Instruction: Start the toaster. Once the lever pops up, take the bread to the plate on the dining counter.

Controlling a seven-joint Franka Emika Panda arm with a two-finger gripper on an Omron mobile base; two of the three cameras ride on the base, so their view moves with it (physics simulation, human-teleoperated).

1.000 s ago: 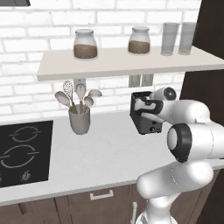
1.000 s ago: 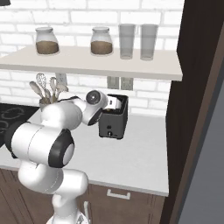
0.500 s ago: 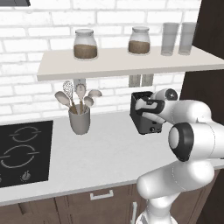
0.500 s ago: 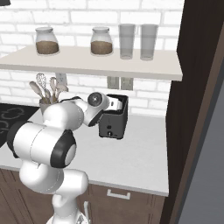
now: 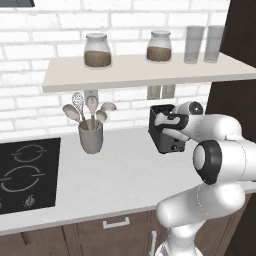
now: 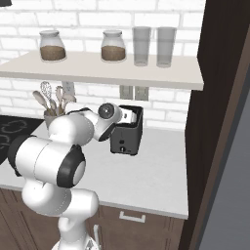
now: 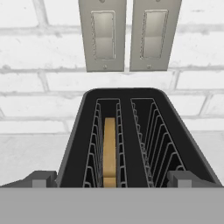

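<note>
The black toaster [image 5: 169,141] [image 6: 127,140] stands on the pale worktop against the brick wall. My gripper [image 5: 163,121] [image 6: 132,117] hovers right over its near end, open, nothing between the fingers. In the hand view I look down into the toaster [image 7: 77,135]: the bread [image 7: 110,148] stands sunk in the left slot, and the right slot holds nothing. The two fingertips [image 7: 43,178] stand wide apart at either side of the toaster's near end, with my gripper [image 7: 113,180] centred over it. The plate and the dining counter are out of view.
A grey utensil holder [image 5: 91,138] with spoons stands left of the toaster, and a black hob [image 5: 25,170] lies farther left. A shelf [image 5: 145,72] with jars and glasses hangs overhead. Two wall switches [image 7: 105,35] sit behind the toaster. A tall dark cabinet [image 6: 219,122] bounds the right side.
</note>
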